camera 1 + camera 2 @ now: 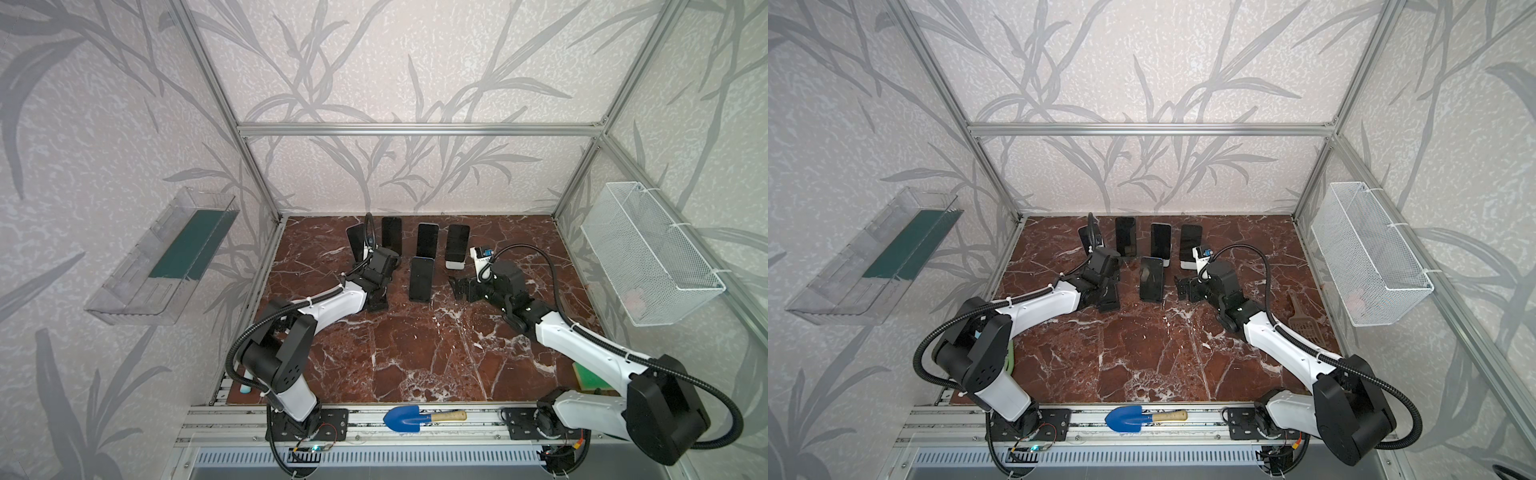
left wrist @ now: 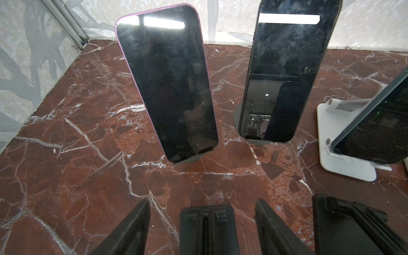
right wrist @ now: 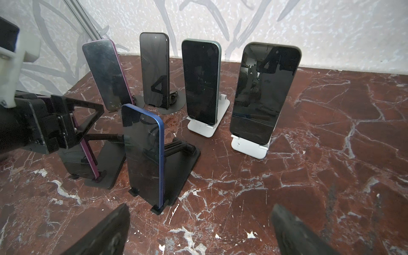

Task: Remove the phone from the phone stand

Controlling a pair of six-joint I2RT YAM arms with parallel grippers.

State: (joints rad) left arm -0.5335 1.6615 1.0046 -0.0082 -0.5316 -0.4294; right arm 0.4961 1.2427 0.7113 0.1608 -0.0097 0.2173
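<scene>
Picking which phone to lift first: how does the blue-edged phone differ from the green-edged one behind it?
The blue-edged phone sits on a black stand; the green-edged phone sits on a white stand. The blue-edged phone is in the front row; the green-edged phone is in the back row. Both lean back with dark screens.

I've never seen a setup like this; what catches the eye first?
A cluster of dark-screened phones is propped up at the back of the red marble tabletop. The white-and-black left arm and right arm reach toward them from the front. A blue trowel lies on the front metal rail.
</scene>
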